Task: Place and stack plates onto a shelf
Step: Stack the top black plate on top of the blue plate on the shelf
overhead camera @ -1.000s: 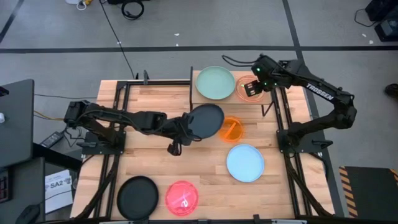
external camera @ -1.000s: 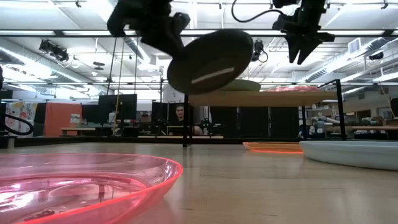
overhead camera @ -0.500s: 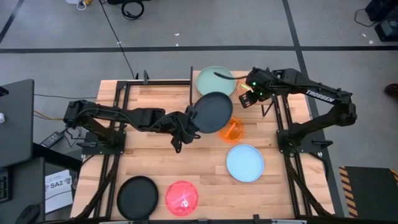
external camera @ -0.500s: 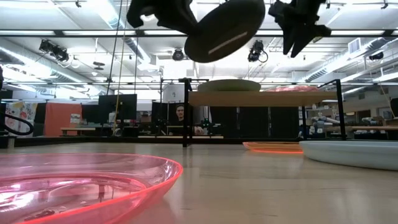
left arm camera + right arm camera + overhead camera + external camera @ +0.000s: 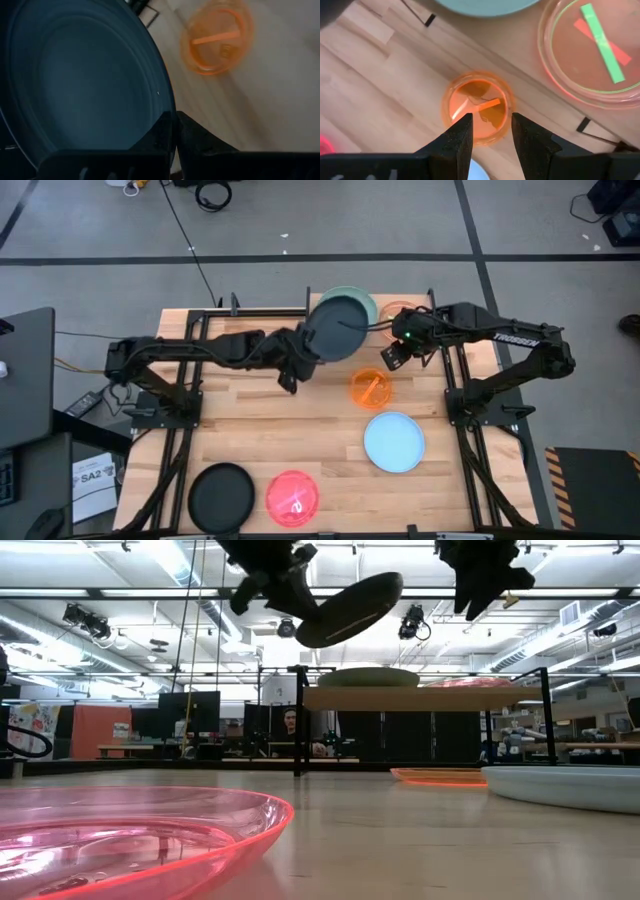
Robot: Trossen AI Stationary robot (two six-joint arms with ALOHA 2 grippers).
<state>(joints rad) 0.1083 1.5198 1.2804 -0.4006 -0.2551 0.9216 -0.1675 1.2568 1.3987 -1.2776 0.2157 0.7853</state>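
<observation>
Upper centre, left gripper [image 5: 297, 366] pinches the smooth round black plate [image 5: 338, 327]; right gripper [image 5: 391, 354] hovers parted, empty.

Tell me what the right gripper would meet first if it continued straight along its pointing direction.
Probably the small orange plate on the tabletop: it sits framed between the right gripper's open jaws in the right wrist view. Nothing appears between them, though depth is uncertain.

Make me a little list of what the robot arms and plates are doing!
left gripper: shut on black plate, held tilted above the pale green plate
right gripper: open, empty, over the orange plate
shelf: pale green plate and a stack of small translucent plates
table: light blue plate, pink plate, another black plate
</observation>
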